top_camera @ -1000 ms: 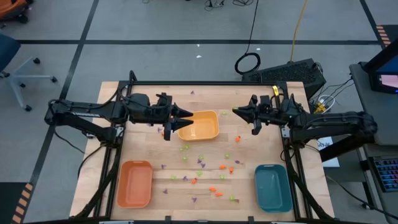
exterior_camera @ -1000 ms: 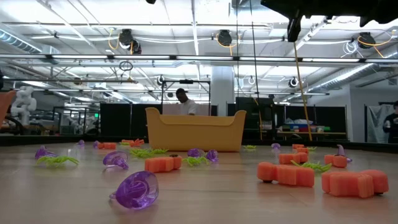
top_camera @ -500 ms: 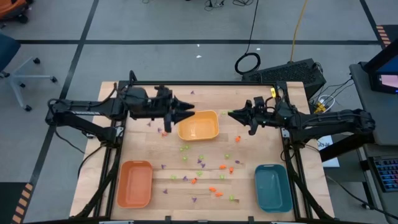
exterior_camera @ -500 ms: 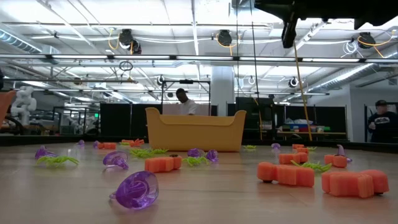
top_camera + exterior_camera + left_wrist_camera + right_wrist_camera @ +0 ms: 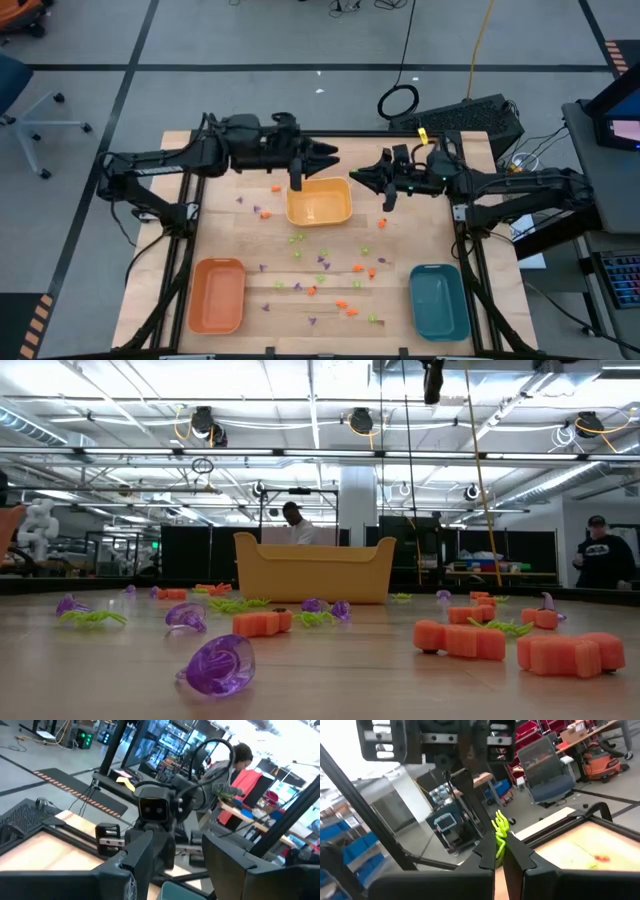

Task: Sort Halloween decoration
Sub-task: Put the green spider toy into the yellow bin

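The Halloween decoration pieces, tiny and orange, light green and purple, lie scattered on the wooden table between the trays; the low view shows a purple one and orange ones up close. My right gripper hovers high over the far middle of the table, shut on a light green piece. My left gripper faces it from the left, above the far rim of the yellow tray. Its fingers stand apart, with nothing seen between them. My right gripper pinches the light green piece by its lower end between its two fingertips. The fingers reach level from the table's right side. The rest of the piece sticks out past the tips, lifted well clear of the table.
An orange tray sits at the near left and a teal tray at the near right. The yellow tray stands on the table at the far middle. People stand in the room beyond the table.
Both grippers have risen and closed in on each other over the far middle of the table. The left went toward the right and far edges, the right toward the left. The yellow tray has stayed put. A person has walked into the low view at the right.
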Robot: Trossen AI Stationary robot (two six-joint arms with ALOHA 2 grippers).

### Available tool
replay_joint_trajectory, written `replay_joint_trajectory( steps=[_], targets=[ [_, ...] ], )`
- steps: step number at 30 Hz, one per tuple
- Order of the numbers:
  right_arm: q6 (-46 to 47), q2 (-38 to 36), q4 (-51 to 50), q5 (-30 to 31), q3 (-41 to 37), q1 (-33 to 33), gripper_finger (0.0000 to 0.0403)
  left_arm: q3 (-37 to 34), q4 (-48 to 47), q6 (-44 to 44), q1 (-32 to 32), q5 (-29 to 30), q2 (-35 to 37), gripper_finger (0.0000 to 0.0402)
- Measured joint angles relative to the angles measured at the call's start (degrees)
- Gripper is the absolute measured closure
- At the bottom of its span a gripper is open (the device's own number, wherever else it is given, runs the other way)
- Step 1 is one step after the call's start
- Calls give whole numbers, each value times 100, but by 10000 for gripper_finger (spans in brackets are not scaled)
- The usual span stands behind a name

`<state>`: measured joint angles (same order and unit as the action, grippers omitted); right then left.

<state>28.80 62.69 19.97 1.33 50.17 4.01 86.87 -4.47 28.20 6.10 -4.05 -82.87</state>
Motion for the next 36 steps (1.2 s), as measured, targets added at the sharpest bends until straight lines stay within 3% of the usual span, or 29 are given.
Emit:
replay_joint_trajectory(
  steps=[11, 21, 26, 36],
  targets=[
    [-592, 491, -862, -296, 924, 0, 403, 46, -522, -481, 151, -335, -116, 156],
    [-572, 490, -922, -307, 936, 0, 403, 33, -797, -801, -95, -370, -270, 152],
    [-571, 490, -1005, -325, 935, 0, 403, 44, -702, -776, -193, -374, -353, 180],
    [-573, 492, -1184, -336, 934, 0, 403, 46, -700, -767, -233, -263, -509, 284]
  ],
)
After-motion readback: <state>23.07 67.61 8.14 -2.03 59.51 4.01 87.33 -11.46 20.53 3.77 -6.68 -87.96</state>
